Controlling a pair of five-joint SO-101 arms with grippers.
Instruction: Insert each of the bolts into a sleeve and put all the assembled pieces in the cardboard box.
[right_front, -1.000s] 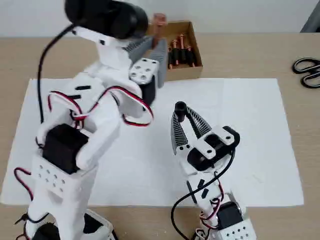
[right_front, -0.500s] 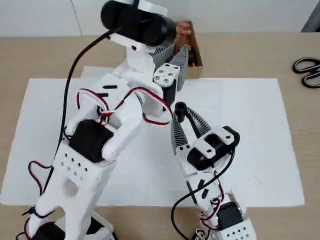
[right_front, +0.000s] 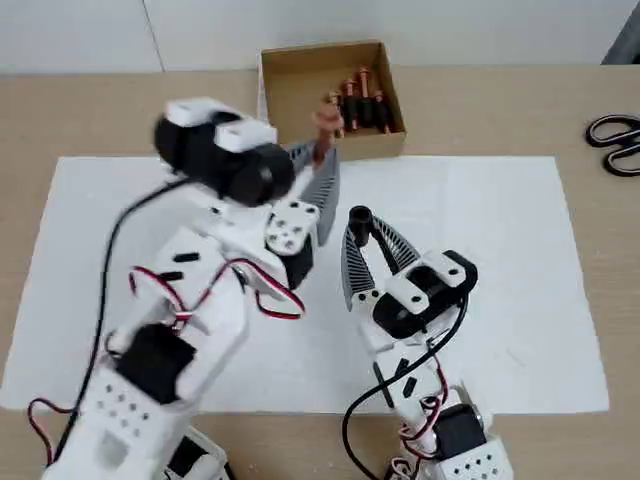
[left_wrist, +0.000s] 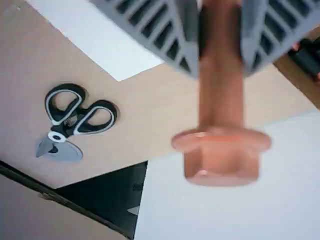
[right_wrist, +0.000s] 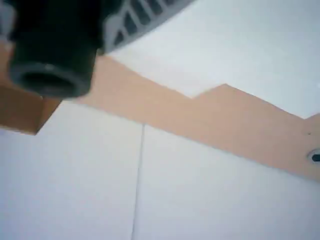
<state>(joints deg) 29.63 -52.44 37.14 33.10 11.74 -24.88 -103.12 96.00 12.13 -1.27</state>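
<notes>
High view, two arms over a white paper sheet on a wooden table. The left arm rises from the lower left of the frame to the upper centre. The left gripper is clamped on a copper bolt, which stands close to upright with its flanged head uppermost, just in front of the near wall of the cardboard box. In this view the bolt head overlaps that near wall; whether it is over the box or short of it cannot be told. The box sits at the top centre of the frame, beyond the far edge of the sheet. Several assembled pieces, copper bolts in black sleeves, lie side by side in its right half.

The right arm occupies the lower centre. The right gripper points toward the top of the frame, its two fingers converging on a black sleeve held at their tips, just right of the left gripper and apart from it. The right wrist view shows the open bore of the sleeve facing the camera.

Black-handled scissors lie on the bare table at the right edge of the frame, well apart from both arms
</notes>
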